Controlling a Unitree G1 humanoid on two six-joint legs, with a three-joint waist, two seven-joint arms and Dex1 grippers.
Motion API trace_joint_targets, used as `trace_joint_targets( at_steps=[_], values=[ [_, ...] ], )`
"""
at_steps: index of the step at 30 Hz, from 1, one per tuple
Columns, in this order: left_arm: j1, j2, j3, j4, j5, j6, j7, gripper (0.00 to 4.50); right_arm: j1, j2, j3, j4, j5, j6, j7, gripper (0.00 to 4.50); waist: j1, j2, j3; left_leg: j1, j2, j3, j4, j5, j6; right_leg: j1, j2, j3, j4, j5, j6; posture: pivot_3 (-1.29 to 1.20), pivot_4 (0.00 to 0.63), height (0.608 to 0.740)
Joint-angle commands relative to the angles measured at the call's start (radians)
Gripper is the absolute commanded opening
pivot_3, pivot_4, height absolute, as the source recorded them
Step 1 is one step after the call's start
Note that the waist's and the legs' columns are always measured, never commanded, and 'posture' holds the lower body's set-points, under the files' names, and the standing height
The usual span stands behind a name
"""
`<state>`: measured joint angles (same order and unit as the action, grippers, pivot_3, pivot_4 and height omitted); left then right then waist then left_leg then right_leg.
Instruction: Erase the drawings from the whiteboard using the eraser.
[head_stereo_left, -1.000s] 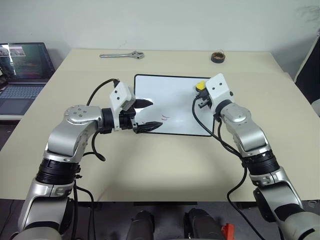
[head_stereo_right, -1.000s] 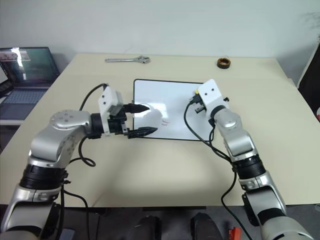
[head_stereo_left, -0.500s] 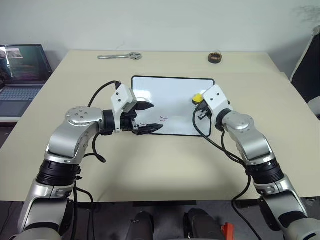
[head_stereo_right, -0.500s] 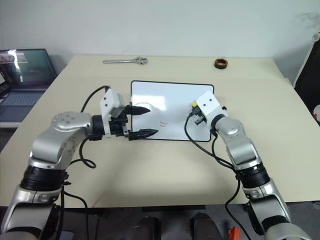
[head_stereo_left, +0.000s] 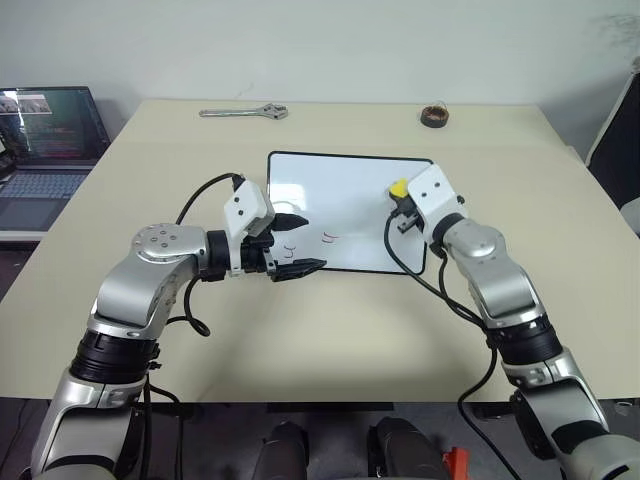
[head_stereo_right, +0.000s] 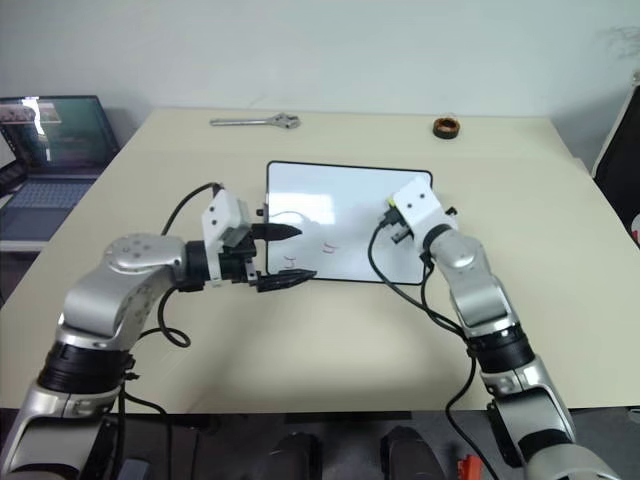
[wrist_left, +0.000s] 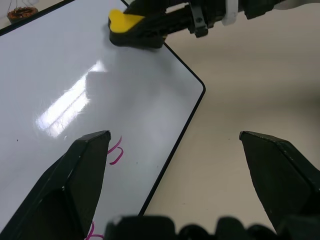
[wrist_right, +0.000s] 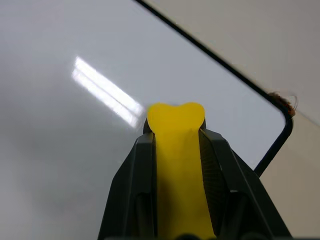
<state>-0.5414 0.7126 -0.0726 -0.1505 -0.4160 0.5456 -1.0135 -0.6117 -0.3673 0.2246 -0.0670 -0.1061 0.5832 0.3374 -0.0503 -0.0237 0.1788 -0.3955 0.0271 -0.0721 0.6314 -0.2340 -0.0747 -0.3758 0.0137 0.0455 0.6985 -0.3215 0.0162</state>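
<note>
Whiteboard lies flat on the beige table, near its middle, with the long sides running across the robot's front. Its glossy surface carries small red-pink drawings close to the near edge, left of centre; in the left wrist view two of these squiggles show beside the tip of one black finger.

The eraser (yellow top, dark base) is clamped between the two fingers of the right gripper, which are closed against its sides. It sits over the right part of the board, near the right edge, well apart from the drawings. Whether its base touches the surface I cannot tell from the head views; in the left wrist view the eraser lies close over the white surface near the board's corner.

The left gripper has its fingers spread wide apart and holds nothing. It hangs at the board's near left corner, one finger over the white surface and the other over the table just beyond the frame.

At the table's far edge lie a wrench and a dark tape roll. A laptop with a lit screen stands off to the left, beside the table.
</note>
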Motion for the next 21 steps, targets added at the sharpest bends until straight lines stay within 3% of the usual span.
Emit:
trace_joint_targets(
  at_steps=[1,5,11,21],
  values=[
    [0.0,0.011,0.029,-0.034,-0.009,0.004,0.005,4.5,0.035,-0.037,0.043,-0.035,-0.021,0.056,0.064,0.85,0.0,0.0,0.0,0.001,0.0,0.0,0.0,0.0,0.0,0.001,0.0,0.0,0.0,0.0,0.0,0.0,0.15,0.74],
    [-0.001,0.009,0.028,-0.03,-0.007,0.003,0.005,4.5,0.034,-0.045,0.054,-0.067,-0.037,0.062,0.072,0.85,-0.003,0.0,0.0,0.002,0.0,0.0,0.0,0.0,0.0,0.002,0.001,0.0,0.0,0.0,0.0,0.0,0.15,0.74],
    [0.053,0.042,0.069,-0.012,0.003,-0.017,0.004,4.5,0.026,0.043,-0.135,-0.233,0.155,0.033,0.112,0.85,-0.005,0.0,0.001,-0.002,0.001,0.0,0.0,0.0,0.0,-0.003,0.001,0.0,0.0,0.0,0.0,0.0,0.15,0.74],
    [0.249,0.071,0.193,-0.049,-0.026,-0.059,-0.007,4.5,0.33,-0.132,-0.202,-0.518,0.367,0.027,0.336,0.85,0.013,0.0,0.001,-0.005,0.001,-0.001,-0.001,0.0,0.0,-0.004,-0.002,0.0,-0.002,-0.001,-0.001,0.0,0.15,0.74]
  ],
)
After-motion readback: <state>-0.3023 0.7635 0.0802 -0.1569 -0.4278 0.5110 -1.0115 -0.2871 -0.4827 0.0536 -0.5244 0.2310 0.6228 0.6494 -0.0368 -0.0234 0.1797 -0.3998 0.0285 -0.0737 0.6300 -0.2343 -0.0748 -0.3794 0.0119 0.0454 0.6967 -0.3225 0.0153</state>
